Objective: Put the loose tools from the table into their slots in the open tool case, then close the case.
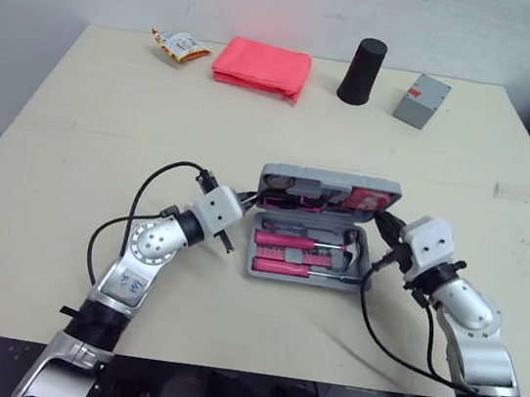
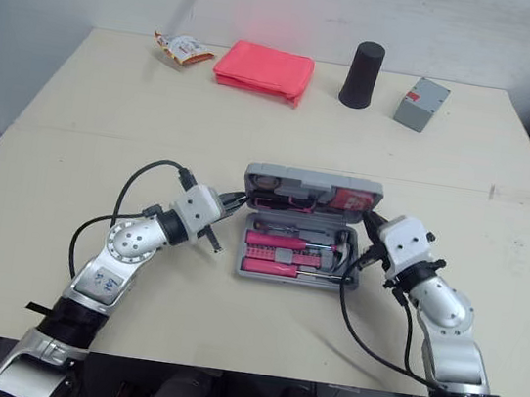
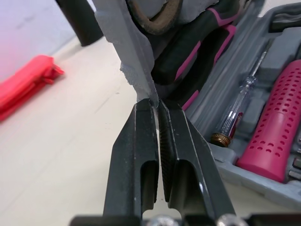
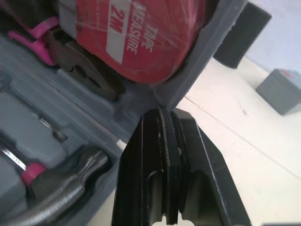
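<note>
Pinching from both sides: my left gripper (image 1: 243,198) is clamped tight on the left end of the lid (image 1: 330,190), and my right gripper (image 1: 383,227) on its right end. The lid's long axis runs straight between them. The tray (image 1: 305,275), its tools (image 1: 284,242) slotted, lies nearer me, so I judge closing swings the lid toward me and down.

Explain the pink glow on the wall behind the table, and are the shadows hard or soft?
Left eye view: the glow sits on the wall just above the red cloth, probably light bounced off it; the black cup and grey box cast only faint, soft shadows, suggesting diffuse overhead light. Right wrist view: the hammer head carries a pale highlight; the lid is unevenly lit.
</note>
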